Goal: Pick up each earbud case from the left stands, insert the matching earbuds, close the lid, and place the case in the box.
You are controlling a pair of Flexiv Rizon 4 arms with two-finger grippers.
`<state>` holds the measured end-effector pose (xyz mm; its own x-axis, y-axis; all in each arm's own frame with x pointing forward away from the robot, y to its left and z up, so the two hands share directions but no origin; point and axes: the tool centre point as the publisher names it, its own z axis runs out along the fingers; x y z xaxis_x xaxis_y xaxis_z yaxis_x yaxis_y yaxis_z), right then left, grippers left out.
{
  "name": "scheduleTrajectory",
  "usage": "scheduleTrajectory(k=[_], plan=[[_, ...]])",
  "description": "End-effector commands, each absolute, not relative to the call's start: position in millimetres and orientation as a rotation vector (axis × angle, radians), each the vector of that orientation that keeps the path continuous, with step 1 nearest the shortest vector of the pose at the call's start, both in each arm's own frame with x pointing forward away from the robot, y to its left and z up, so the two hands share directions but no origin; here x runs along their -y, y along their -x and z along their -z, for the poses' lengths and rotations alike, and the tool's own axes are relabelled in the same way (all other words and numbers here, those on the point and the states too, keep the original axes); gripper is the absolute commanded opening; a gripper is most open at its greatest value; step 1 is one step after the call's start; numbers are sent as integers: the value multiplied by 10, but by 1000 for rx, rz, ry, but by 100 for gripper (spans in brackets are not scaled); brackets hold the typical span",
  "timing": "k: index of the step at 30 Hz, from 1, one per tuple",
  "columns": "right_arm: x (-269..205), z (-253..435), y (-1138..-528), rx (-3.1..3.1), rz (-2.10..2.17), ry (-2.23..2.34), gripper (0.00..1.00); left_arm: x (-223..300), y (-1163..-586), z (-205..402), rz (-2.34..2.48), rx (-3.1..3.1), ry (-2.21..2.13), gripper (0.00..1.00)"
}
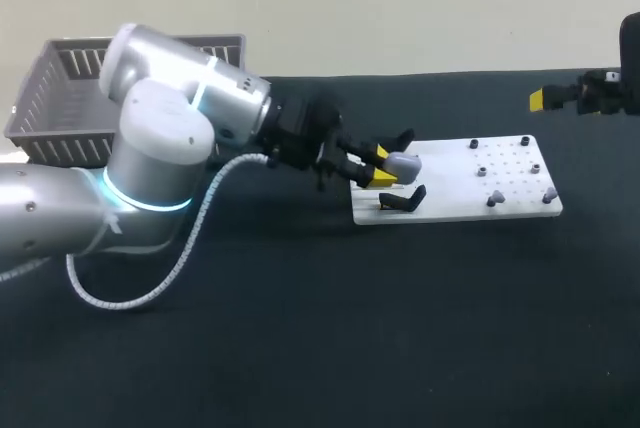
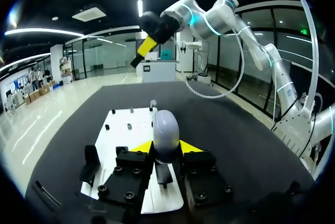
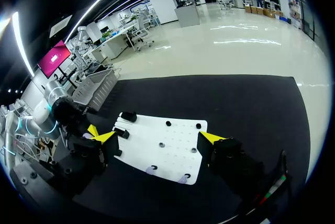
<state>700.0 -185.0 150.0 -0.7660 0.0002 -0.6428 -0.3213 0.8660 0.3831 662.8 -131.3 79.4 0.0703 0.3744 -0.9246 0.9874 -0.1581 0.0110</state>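
Observation:
A pale grey-lavender earbud case (image 2: 166,134) stands upright between the yellow tips of my left gripper (image 2: 166,148), which is shut on its two sides. In the head view the case (image 1: 403,163) is at the left end of the white board (image 1: 455,210), with the left gripper (image 1: 378,167) on it. A black stand (image 1: 403,198) sits just in front, empty. Small lavender earbuds (image 1: 495,198) and black pegs (image 1: 473,144) sit on the board's right half. My right gripper (image 1: 560,96) hangs open high at the far right, its fingers (image 3: 212,138) wide apart above the board (image 3: 162,148).
A grey slatted basket (image 1: 60,98) stands at the back left, behind my left arm. In the left wrist view another black stand (image 2: 91,162) sits beside the gripper on the board (image 2: 123,130). Dark table cloth surrounds the board.

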Motion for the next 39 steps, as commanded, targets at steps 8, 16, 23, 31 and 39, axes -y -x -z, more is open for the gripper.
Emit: scheduleTrajectory(k=[8, 16, 23, 31, 39], plan=[[1850, -1500, -7000, -2374, -636, 231, 100, 1117, -6443, -1263, 1071, -1270, -1458, 0], [1850, -1500, -7000, -2374, -636, 231, 100, 1106, -6392, -1526, 1047, -1231, -1414, 0], [1850, -1500, -7000, -2374, -636, 231, 100, 1123, -6373, -1604, 1085, -1188, -1401, 0], [1850, -1500, -7000, -2374, -636, 231, 100, 1137, -6374, -1500, 1163, -1195, -1373, 0], [1850, -1500, -7000, -2374, -636, 231, 100, 1158, -6376, -1472, 1195, -1201, -1398, 0]])
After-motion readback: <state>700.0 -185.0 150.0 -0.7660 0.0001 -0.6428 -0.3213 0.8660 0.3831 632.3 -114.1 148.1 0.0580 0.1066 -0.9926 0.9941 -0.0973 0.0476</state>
